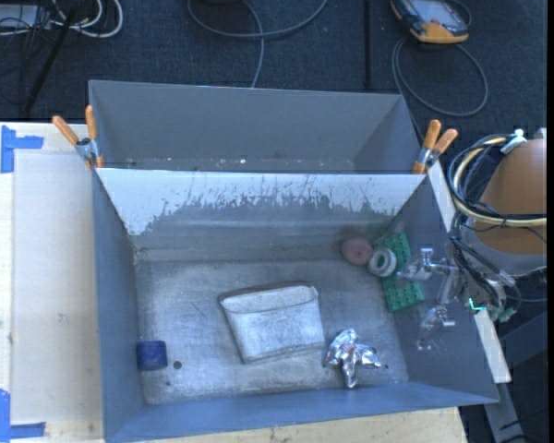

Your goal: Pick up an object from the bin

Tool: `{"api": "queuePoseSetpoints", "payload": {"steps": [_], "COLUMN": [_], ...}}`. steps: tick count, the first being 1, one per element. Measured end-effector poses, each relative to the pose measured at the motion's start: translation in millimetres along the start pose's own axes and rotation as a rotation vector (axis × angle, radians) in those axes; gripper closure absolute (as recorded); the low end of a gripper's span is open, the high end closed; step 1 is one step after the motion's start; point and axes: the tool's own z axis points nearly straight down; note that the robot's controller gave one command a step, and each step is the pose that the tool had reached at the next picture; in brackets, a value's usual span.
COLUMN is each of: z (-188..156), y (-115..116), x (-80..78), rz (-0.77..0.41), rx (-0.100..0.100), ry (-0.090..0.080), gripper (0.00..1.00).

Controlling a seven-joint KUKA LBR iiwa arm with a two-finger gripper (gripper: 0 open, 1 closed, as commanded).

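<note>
The arm comes in from the right and the pincer [430, 293] hangs over the right-hand slope of the bin [258, 146], its two metal prongs standing apart with nothing between them. Just beside it, towards the middle, a flat green board [402, 280] lies against the right wall, a white ring [382, 262] resting on its upper end and a pink disc [355, 250] next to that. Lower down sits a crumpled foil lump [351, 356], a folded grey cloth [272, 321] mid-floor, and a blue block [151, 354] far left
</note>
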Motion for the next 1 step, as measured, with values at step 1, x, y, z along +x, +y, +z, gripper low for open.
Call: {"api": "queuePoseSetpoints", "payload": {"steps": [1], "z": [105.1], "y": [70.2], "x": [25.3], "rz": [-0.329], "rx": [0.006], "ry": [-0.018], "gripper": [0.0]}}
